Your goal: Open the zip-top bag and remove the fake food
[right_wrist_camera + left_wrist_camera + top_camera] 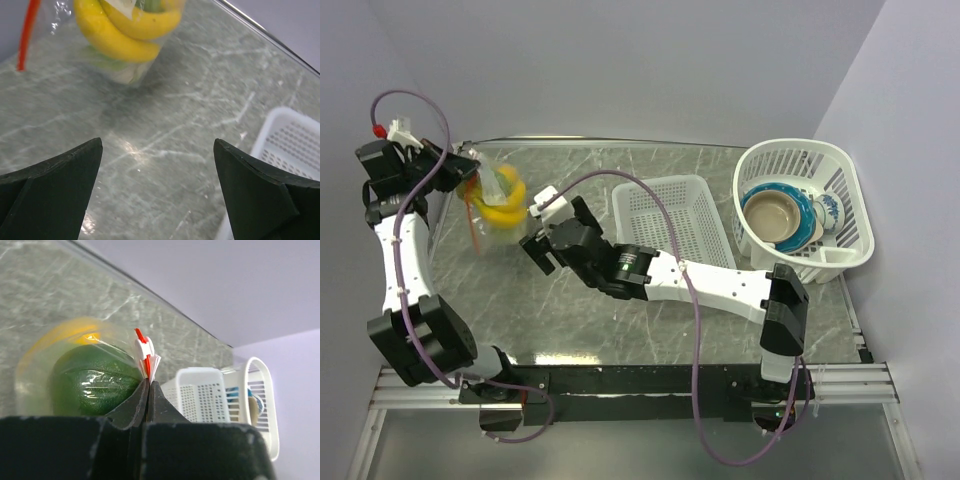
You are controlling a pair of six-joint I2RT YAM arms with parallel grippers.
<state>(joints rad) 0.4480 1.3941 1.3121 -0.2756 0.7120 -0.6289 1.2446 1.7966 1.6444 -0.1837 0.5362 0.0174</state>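
The clear zip-top bag [498,198] hangs at the far left of the table, and my left gripper [466,172] is shut on its top edge. In the left wrist view the jaws are pressed together on the orange-red zip strip [146,356], with a green leafy ball [92,385] and yellow fruit [75,334] inside the plastic. My right gripper [532,227] stands open just right of the bag, nothing between its fingers [60,185]. Ahead of it the yellow banana bunch [125,27] shows through the bag, and a loose end of the strip [27,35] dangles at the left.
A white slotted basket [670,215] lies right of centre, behind the right forearm. A larger white oval basket [840,180] at the far right holds blue and tan bowls [778,215]. The grey marbled tabletop [570,320] spreads in front.
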